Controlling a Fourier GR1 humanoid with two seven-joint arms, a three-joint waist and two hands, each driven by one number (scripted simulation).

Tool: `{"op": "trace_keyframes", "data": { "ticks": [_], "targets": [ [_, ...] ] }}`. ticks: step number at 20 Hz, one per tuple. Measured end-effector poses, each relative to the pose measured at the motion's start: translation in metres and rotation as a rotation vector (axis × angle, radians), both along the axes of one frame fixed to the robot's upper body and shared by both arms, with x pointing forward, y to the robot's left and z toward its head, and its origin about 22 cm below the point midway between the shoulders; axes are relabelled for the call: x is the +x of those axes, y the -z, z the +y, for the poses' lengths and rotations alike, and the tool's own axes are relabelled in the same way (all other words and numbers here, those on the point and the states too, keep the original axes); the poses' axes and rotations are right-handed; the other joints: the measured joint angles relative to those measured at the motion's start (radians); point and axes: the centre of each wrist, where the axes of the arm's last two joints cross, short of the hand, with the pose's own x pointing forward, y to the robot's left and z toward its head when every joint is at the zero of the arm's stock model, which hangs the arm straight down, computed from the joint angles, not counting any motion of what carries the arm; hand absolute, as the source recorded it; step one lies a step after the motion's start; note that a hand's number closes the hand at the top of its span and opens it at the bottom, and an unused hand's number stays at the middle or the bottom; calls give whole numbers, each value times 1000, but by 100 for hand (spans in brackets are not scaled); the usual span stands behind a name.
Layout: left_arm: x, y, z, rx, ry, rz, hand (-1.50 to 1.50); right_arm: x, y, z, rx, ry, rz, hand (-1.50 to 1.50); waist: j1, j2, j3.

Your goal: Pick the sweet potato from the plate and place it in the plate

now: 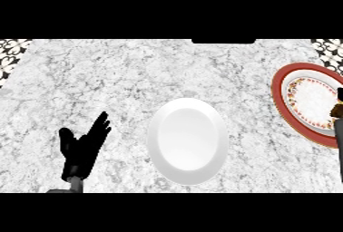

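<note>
Head view shows the right hand [339, 110] at the red plate [285, 74], its fingers unreadable; a brownish bit there may be the potato [335, 111]. Left of the white plate [188, 140] rests the left hand [81, 147], open. Carried blind, the potato could miss the plate.

We see a counter [100, 77] of white, grey-veined marble filling the frame from left to right. A plain white plate [188, 141] lies directly on it, just right of centre and toward the lower part of the frame. A second plate, red-rimmed with a patterned inner ring [305, 102], sits on the counter at the right edge, well apart from the white one.
</note>
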Motion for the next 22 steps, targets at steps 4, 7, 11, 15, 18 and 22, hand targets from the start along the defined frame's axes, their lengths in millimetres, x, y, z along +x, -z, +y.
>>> {"op": "trace_keyframes", "data": {
  "ticks": [4, 7, 11, 15, 18, 22],
  "targets": [
    [-2, -1, 3, 7, -13, 8, 0, -16, 6, 4, 13, -1, -114, -150, -10, -4, -2],
    [-3, 2, 1, 3, -18, 9, 0, -30, 12, 13, 33, -49, -186, -150, -16, -7, -3],
    [-1, 2, 1, 5, -26, 18, 0, -52, 21, 32, 58, -145, -245, -150, -22, -9, -5],
    [-1, 3, -2, 3, -28, 16, 0, -83, 38, 52, 82, -235, -251, -150, -24, -11, -6],
    [-3, 2, 0, 10, -27, 9, 0, -99, 44, 71, 104, -286, -231, -150, -22, -10, -6],
    [-1, 0, 1, 8, -21, 10, 0, -124, 50, 94, 123, -319, -180, -150, -20, -10, -7]
  ]
}}
